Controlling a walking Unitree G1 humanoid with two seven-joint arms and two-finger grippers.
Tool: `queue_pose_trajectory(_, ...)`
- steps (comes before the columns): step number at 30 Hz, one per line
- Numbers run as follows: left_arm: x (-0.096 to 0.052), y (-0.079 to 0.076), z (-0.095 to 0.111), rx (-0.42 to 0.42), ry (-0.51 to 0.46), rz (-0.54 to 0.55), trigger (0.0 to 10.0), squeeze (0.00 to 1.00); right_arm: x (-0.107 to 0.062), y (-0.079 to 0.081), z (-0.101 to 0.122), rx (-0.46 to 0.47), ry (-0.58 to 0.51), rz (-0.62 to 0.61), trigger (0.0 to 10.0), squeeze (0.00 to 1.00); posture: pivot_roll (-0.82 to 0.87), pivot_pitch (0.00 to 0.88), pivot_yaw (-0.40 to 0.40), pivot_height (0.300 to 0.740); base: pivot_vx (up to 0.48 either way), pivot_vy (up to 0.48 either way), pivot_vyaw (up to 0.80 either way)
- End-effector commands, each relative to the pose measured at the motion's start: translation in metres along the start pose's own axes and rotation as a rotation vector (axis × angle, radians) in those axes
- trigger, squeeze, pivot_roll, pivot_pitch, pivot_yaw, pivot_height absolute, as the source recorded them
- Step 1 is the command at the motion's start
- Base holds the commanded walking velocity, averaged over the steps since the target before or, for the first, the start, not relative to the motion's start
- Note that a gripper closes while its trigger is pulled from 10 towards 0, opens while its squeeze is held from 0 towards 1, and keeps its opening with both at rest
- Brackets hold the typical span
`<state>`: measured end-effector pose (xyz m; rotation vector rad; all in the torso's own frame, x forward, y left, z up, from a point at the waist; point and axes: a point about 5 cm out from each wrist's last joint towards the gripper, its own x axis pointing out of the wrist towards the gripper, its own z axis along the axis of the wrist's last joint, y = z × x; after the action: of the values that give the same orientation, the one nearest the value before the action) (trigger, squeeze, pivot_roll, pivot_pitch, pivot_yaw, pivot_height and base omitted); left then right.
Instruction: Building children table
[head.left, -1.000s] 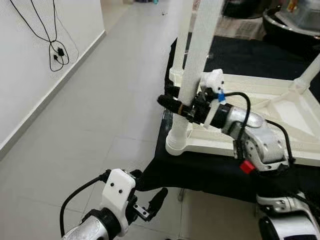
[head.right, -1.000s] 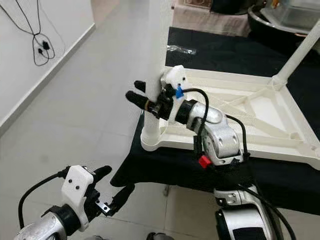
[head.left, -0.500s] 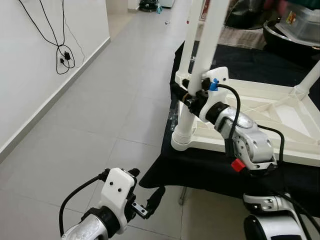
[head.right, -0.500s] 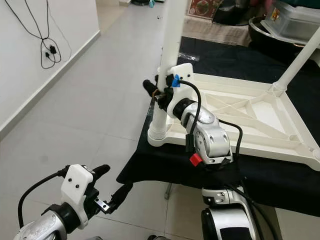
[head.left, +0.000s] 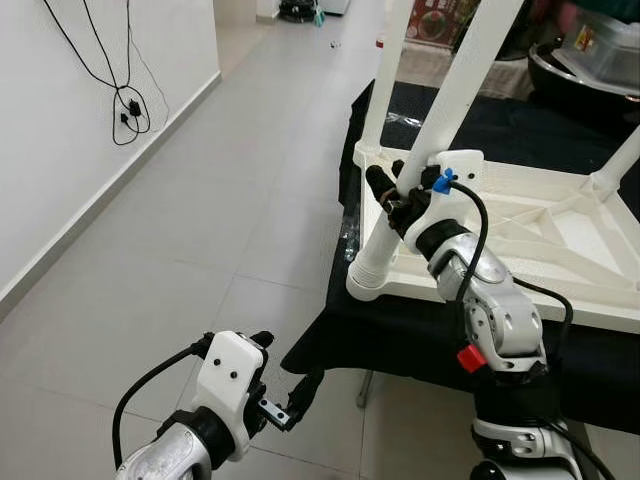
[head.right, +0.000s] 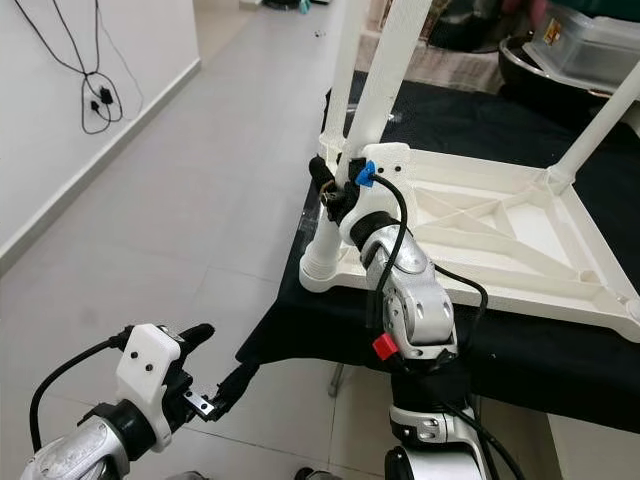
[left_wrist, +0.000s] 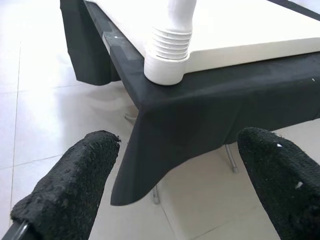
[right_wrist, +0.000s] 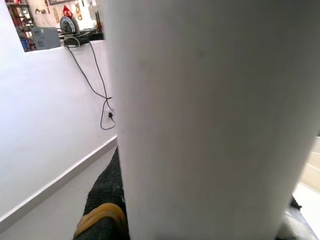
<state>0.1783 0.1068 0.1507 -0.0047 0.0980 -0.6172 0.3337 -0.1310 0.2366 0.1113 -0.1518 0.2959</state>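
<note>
At twelve o'clock, on the black-draped stand (head.left: 400, 335), my right gripper (head.left: 395, 195) is clamped on the tilted white plastic leg (head.left: 452, 110) in the corner socket of the upside-down white children table (head.left: 520, 245), so I judge the next move is straightening and twisting it, while my left gripper (head.left: 285, 385) hangs with fingers apart.

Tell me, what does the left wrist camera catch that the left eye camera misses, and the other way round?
The left wrist view shows more closely the threaded collar at the foot of the table leg, and thin metal legs under the black cloth. The left eye view alone shows the right gripper around that leg, the upturned tabletop's ribs, and a wall cable. Both show the leg's socket on the cloth's corner, and the left gripper, open.
</note>
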Motion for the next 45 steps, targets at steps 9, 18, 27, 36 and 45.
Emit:
queue_pose_trajectory(9,-0.001,0.001,-0.003,0.005,0.009,0.007,10.0,0.00,-0.004,0.016,-0.032,-0.120,0.110,-0.241,10.0,0.00,0.11,0.142,-0.092,0.740,0.000,0.000,0.00)
queue_pose_trajectory(18,-0.001,0.001,-0.003,0.004,0.008,0.009,10.0,0.00,-0.004,0.011,-0.035,-0.117,0.145,-0.476,10.0,0.00,0.11,0.146,-0.095,0.740,0.000,0.000,0.00)
queue_pose_trajectory(27,-0.001,0.001,-0.002,0.008,0.005,0.011,10.0,0.00,-0.007,0.009,-0.028,-0.138,0.113,-0.745,10.0,0.00,0.11,0.147,-0.096,0.740,0.000,0.000,0.00)
queue_pose_trajectory(36,-0.001,0.001,-0.002,0.010,0.006,0.011,10.0,0.00,-0.013,0.009,-0.042,-0.119,0.221,-0.908,10.0,0.00,0.11,0.148,-0.097,0.740,0.000,0.000,0.00)
queue_pose_trajectory(45,-0.002,0.000,-0.002,0.013,0.007,0.013,10.0,0.00,0.017,0.027,-0.065,0.059,0.316,-0.371,10.0,0.00,0.12,0.148,-0.105,0.740,0.000,0.000,0.00)
